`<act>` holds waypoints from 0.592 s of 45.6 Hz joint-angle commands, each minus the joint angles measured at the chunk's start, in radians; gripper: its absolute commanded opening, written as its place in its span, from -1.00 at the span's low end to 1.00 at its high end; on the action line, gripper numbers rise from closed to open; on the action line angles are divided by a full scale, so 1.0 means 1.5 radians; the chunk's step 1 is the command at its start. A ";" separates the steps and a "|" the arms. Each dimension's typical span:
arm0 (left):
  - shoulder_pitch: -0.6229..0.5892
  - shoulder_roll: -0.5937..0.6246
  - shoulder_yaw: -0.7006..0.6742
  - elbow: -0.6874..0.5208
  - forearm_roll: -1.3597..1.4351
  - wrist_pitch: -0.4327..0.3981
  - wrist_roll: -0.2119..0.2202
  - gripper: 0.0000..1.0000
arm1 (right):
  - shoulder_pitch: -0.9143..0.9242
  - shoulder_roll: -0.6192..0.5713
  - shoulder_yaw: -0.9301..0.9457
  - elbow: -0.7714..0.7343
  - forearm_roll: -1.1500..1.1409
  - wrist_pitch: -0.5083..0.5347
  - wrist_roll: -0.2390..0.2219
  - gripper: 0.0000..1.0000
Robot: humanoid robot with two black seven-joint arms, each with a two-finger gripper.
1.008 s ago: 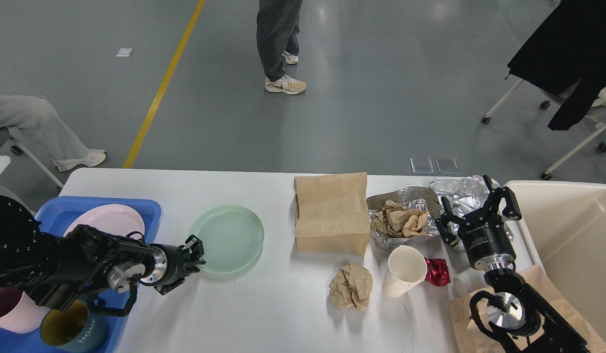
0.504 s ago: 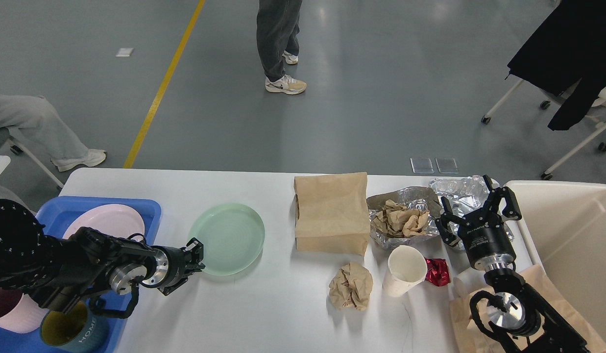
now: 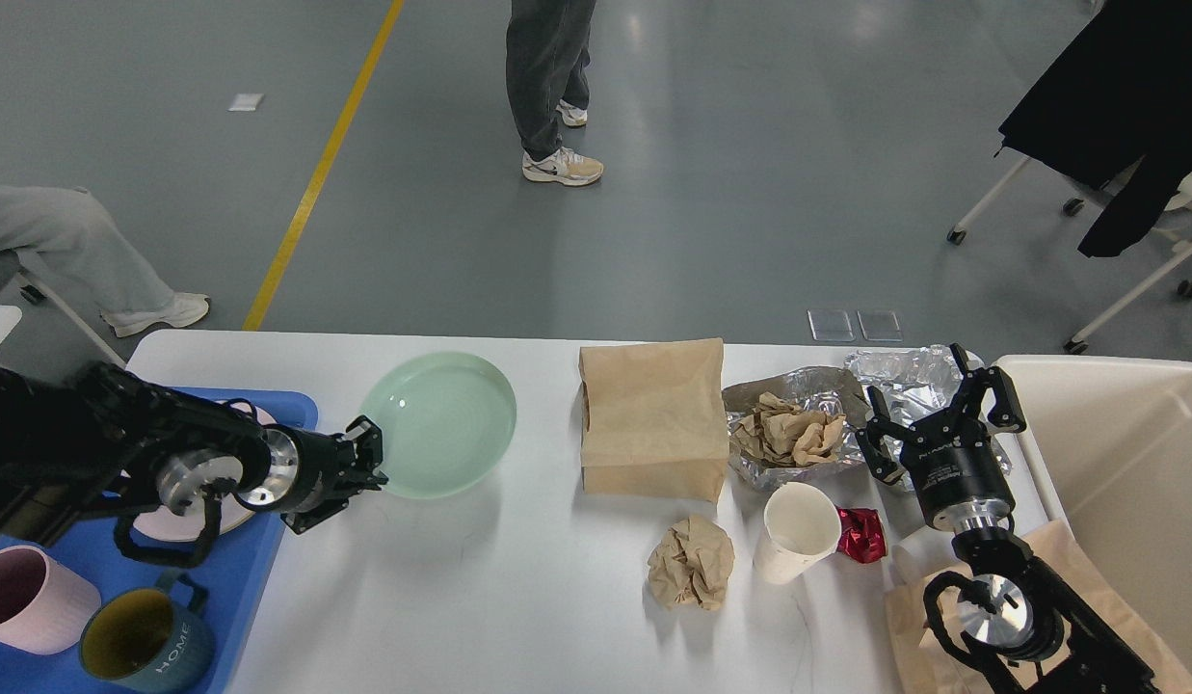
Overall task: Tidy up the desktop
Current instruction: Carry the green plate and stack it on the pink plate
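The left gripper [image 3: 372, 463] pinches the near rim of the pale green round plate [image 3: 441, 422], stiff, slick and breakable, tilted above the white desktop [image 3: 518, 598]; the right gripper [image 3: 938, 414] hangs spread wide, empty.

Blue tray [image 3: 268, 569] at left, holding a pink plate [image 3: 162, 520], a pink mug [image 3: 32, 600] and a dark teal mug [image 3: 147, 641] marked "HOME". Pale green plate [image 3: 446, 424], tilted. Brown paper bag [image 3: 653, 416], centre. Foil [image 3: 798, 467] holding crumpled brown paper [image 3: 788, 432]; a second foil sheet [image 3: 899, 371] beyond it. Crumpled paper ball [image 3: 692, 562], white paper cup [image 3: 798, 530] and red wrapper [image 3: 860, 533] in front. Cream bin [image 3: 1125, 463] at right.
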 commanded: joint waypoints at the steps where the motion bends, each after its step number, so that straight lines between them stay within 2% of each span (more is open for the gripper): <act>1: -0.129 0.036 0.082 -0.105 0.002 -0.003 0.001 -1.00 | 0.000 0.000 0.000 0.000 0.000 0.000 0.000 1.00; 7: -0.289 0.084 0.168 -0.217 0.002 -0.032 0.015 -1.00 | 0.000 0.000 0.000 0.000 0.000 0.000 0.000 1.00; 13: -0.427 0.101 0.259 -0.253 0.002 -0.140 0.041 -1.00 | 0.000 0.000 0.000 0.000 0.000 0.000 0.000 1.00; 16: -0.439 0.110 0.275 -0.246 0.002 -0.169 0.044 -1.00 | 0.000 0.000 0.000 0.000 0.000 0.000 0.000 1.00; 20: -0.427 0.128 0.279 -0.222 0.006 -0.169 0.048 -1.00 | 0.000 0.000 0.000 0.000 0.000 0.000 0.000 1.00; 27: -0.323 0.166 0.277 -0.113 0.033 -0.180 0.052 -1.00 | 0.000 0.000 0.000 0.000 0.000 0.000 0.000 1.00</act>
